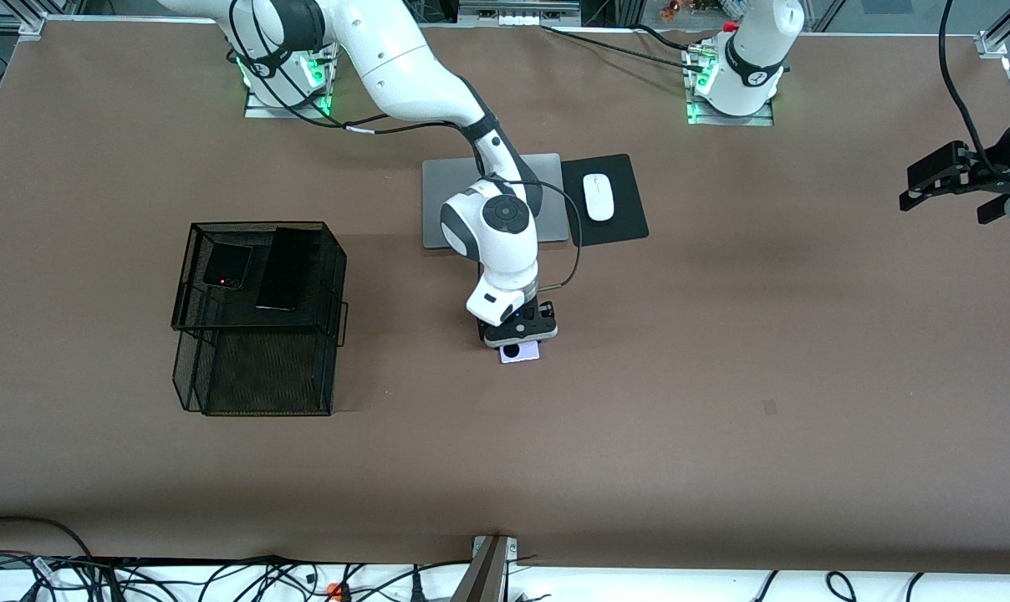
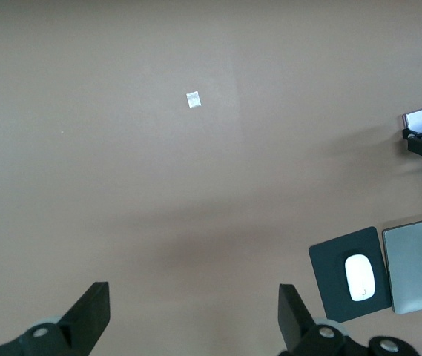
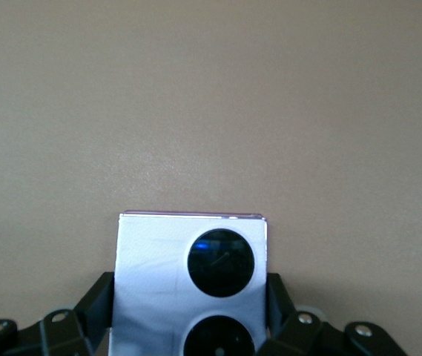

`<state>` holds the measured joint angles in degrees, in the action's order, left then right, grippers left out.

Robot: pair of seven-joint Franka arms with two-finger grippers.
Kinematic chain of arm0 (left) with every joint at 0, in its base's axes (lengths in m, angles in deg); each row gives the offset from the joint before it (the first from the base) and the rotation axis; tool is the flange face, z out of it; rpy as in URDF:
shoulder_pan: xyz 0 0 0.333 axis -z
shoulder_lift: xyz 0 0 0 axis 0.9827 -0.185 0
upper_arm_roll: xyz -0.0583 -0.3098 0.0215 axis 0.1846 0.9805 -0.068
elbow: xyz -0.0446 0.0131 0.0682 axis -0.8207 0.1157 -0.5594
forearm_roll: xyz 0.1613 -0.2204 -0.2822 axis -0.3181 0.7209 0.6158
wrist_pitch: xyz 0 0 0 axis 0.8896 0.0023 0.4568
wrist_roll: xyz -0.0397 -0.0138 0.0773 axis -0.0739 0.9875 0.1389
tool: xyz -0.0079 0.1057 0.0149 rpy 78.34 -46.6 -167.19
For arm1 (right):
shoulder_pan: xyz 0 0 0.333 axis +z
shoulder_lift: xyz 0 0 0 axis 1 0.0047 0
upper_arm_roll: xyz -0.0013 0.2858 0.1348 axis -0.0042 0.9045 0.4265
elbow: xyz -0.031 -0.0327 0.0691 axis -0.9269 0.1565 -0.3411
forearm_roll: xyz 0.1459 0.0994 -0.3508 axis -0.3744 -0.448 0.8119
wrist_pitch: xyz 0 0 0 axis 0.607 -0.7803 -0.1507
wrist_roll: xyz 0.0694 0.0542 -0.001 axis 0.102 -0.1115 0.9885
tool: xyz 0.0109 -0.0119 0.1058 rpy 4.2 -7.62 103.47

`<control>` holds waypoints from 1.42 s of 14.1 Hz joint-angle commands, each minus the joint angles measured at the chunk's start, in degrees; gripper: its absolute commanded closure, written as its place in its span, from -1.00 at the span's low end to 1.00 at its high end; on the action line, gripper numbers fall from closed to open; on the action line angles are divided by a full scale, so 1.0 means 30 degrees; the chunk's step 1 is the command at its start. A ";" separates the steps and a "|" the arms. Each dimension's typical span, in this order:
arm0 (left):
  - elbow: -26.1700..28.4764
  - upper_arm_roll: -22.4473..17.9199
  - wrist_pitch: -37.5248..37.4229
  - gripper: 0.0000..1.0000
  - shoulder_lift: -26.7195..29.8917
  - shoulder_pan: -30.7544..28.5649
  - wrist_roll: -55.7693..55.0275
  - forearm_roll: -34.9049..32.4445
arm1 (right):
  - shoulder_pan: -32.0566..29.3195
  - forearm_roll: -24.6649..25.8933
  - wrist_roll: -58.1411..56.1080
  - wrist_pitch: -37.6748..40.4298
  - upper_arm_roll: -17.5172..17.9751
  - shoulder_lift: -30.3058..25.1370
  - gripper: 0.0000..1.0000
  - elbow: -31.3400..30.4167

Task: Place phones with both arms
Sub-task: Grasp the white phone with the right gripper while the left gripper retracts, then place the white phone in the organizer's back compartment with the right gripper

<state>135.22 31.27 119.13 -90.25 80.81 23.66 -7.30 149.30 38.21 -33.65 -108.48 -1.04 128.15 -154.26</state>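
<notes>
While I watch, right pincer (image 3: 188, 311) clamps lilac phone (image 3: 192, 278) flat on desk (image 1: 722, 376), fingers at both sides | left pincer (image 2: 192, 322) spread wide, waiting over desk.

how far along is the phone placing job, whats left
Two of three phones look done: the black flip phone and the black slab phone lie on the top tier of the black mesh rack. In hand: the right claw is down at the lilac-white phone on the table, fingers against its two sides. Left: carrying it to the rack. The left claw waits open over bare table.
</notes>
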 commanded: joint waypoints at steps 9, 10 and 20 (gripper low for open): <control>0.1198 0.0682 0.0405 -1.00 0.0503 0.0067 -0.0981 -0.0484 | -0.2474 -0.0170 -0.4587 1.2148 -0.4922 -0.6859 0.41 -0.0099; 0.1198 0.0828 0.0405 -1.00 0.0503 0.0067 -0.1277 -0.0484 | -0.3702 -0.0462 -0.5962 1.2708 -0.4924 -0.7009 0.41 -0.0099; 0.1198 0.0947 -0.0093 -1.00 0.0532 0.0067 -0.1251 -0.0513 | -0.8490 -0.4211 -1.1132 0.9851 -0.4778 -0.6776 0.40 -0.4370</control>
<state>137.56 33.67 119.19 -90.19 81.00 20.57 -7.61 123.03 27.98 -66.93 -75.06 -15.74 108.95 -163.19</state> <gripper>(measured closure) 0.000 0.154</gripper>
